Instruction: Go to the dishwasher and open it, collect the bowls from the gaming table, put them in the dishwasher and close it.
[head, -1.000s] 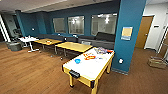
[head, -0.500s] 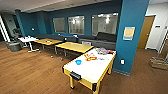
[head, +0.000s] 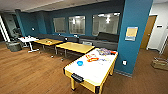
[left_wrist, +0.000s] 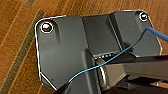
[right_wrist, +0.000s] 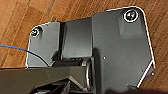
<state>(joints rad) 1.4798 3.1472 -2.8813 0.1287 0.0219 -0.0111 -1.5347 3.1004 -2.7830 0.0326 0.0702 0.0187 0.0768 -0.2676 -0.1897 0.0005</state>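
- The gaming table (head: 96, 71) stands in the near middle of the head view, on a wooden floor (head: 32, 72), with one short end turned toward the camera.
- It has a white tabletop, a yellow edge and yellow sides and legs.
- One bright blue bowl (head: 79, 63) sits on the white tabletop, near the left long edge, apart from the other things.
- Colourful board games (head: 92, 57) lie farther back on the same tabletop, orange and red ones in the middle and a mixed-colour one (head: 103, 51) near the far end.
- A wide blue pillar (head: 133, 37) rises just beside the far right corner of the gaming table.
- Behind, two yellow-topped tables (head: 75, 47) stand in a row, and a small white table (head: 28, 39) is further left.
- Dark sofas (head: 106, 40) run along the blue wall under the windows (head: 76, 25).
- In both wrist views a dark plate of the robot hangs over the wooden floor; a thin blue cable (left_wrist: 117, 53) crosses it.
- I cannot tell the state of the left claw or of the right claw.
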